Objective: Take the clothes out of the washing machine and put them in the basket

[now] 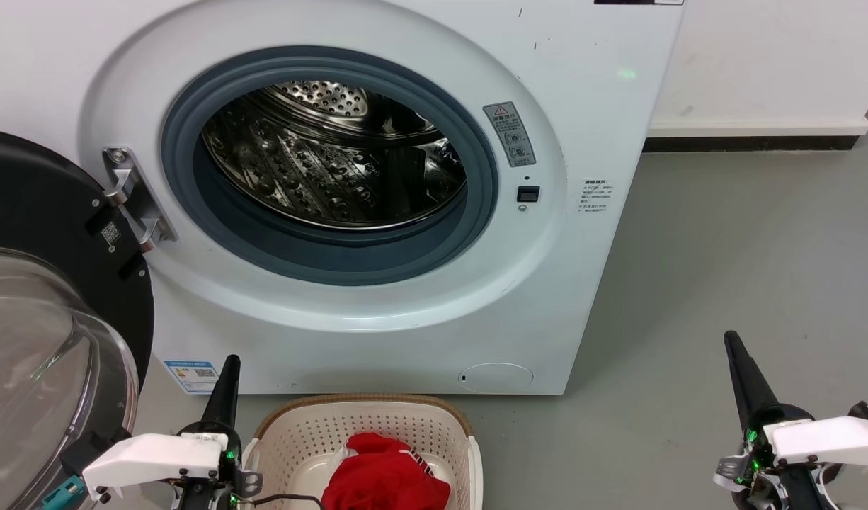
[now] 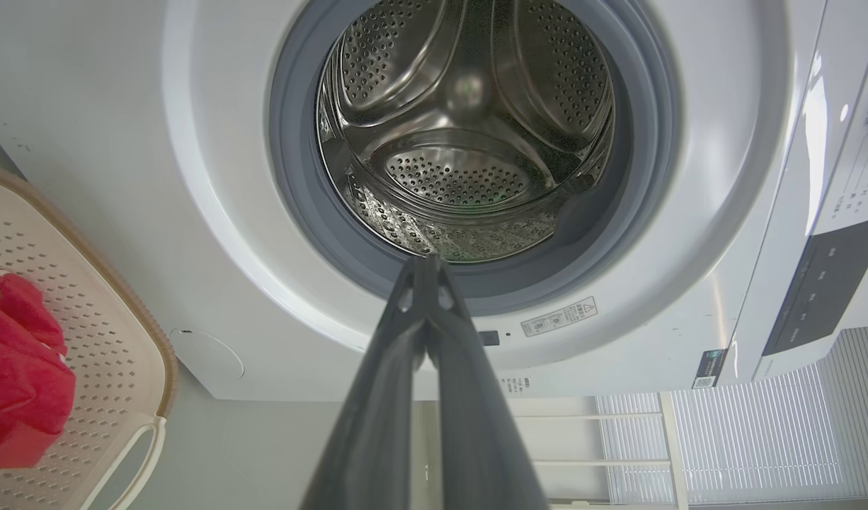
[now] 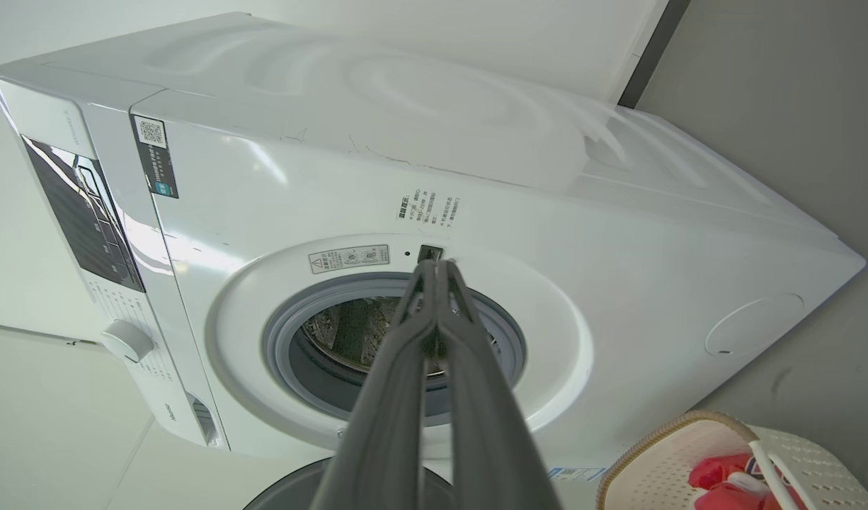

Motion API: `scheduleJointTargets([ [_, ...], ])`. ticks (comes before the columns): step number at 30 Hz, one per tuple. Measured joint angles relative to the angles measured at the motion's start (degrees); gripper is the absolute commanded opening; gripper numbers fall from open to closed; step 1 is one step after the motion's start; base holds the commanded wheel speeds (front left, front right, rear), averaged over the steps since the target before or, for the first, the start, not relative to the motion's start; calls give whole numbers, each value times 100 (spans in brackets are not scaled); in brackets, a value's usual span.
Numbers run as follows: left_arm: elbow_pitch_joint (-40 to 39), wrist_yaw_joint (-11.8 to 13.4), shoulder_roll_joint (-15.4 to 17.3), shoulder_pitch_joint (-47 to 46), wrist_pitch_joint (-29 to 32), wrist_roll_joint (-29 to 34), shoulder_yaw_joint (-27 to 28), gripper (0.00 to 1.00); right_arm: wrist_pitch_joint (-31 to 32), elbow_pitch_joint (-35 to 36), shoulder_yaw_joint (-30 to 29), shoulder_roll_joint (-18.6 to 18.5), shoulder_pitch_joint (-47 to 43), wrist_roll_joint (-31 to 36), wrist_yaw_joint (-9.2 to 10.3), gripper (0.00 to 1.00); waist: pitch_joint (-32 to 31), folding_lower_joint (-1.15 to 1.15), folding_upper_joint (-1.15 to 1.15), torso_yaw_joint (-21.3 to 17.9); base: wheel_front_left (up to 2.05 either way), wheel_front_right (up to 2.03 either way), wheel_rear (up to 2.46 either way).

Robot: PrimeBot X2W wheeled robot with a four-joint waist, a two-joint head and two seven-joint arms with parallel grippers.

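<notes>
The white washing machine stands with its door swung open to the left; its steel drum holds nothing that I can see. Red clothes lie in the cream basket on the floor in front of the machine, also visible as red clothes in the basket in the left wrist view. My left gripper is shut, just left of the basket, holding nothing. My right gripper is shut over the floor to the right, holding nothing.
Grey floor stretches to the right of the machine up to a white wall with a dark baseboard. The open glass door fills the space at the left, close to my left arm.
</notes>
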State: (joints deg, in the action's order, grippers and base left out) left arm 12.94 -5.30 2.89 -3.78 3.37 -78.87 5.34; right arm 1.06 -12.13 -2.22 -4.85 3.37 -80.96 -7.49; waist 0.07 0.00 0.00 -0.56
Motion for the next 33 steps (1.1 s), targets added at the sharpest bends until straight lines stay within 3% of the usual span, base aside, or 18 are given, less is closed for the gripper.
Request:
scheduleJointTargets([
  [33,118,-221,1,-232,320,-1341,114,0,361,-175,-203,21,235,-1328,0,0,11,0,0,56,0,0,0],
])
